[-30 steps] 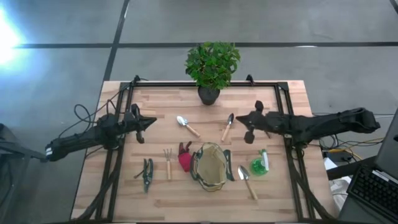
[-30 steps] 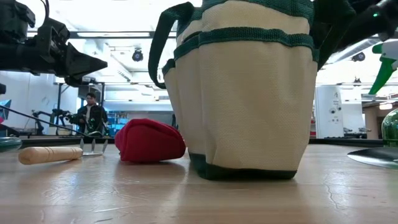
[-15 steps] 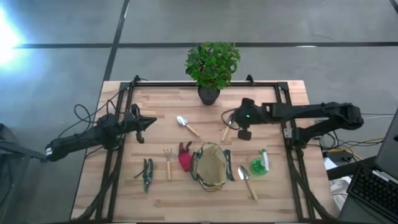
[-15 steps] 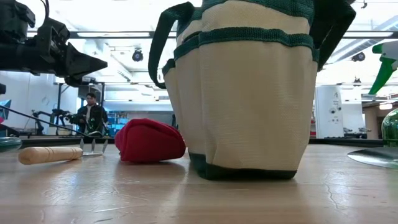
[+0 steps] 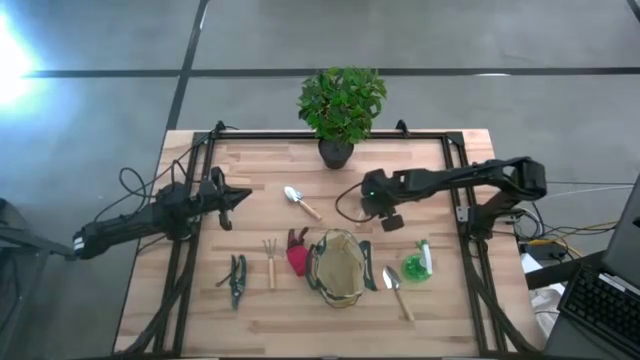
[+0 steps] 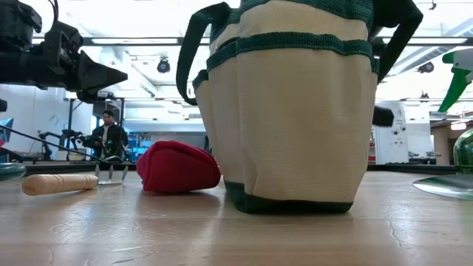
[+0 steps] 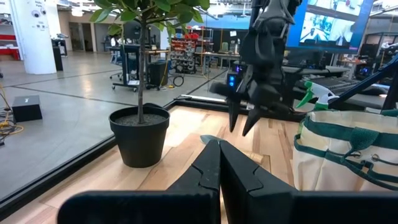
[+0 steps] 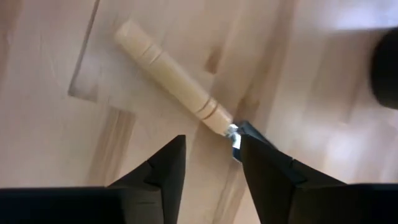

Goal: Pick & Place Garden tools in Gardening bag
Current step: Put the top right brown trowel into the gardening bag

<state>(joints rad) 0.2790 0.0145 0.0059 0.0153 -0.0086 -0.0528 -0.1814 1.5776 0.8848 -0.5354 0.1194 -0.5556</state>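
The khaki gardening bag (image 5: 338,268) (image 6: 288,111) stands upright on the table's near middle. Around it lie a red glove (image 5: 297,258) (image 6: 177,166), a fork (image 5: 270,262), pruners (image 5: 237,280), two trowels (image 5: 300,202) (image 5: 398,290) and a green spray bottle (image 5: 418,263). My right gripper (image 5: 370,200) (image 7: 241,127) points down, open, over a third trowel. That trowel's wooden handle (image 8: 168,74) and metal neck (image 8: 233,134) show just beyond the fingertips (image 8: 211,149), untouched. My left gripper (image 5: 245,196) (image 7: 219,149) hovers shut at the left.
A potted leafy plant (image 5: 341,105) (image 7: 140,134) stands at the table's far edge, in the middle. A black frame rail (image 5: 300,137) runs around the tabletop. A person (image 6: 109,133) stands far off in the room behind.
My right arm has lowered and tipped its gripper to point down. It now hangs over the dark-bladed trowel behind the bag. The tools and the bag have stayed where they were.
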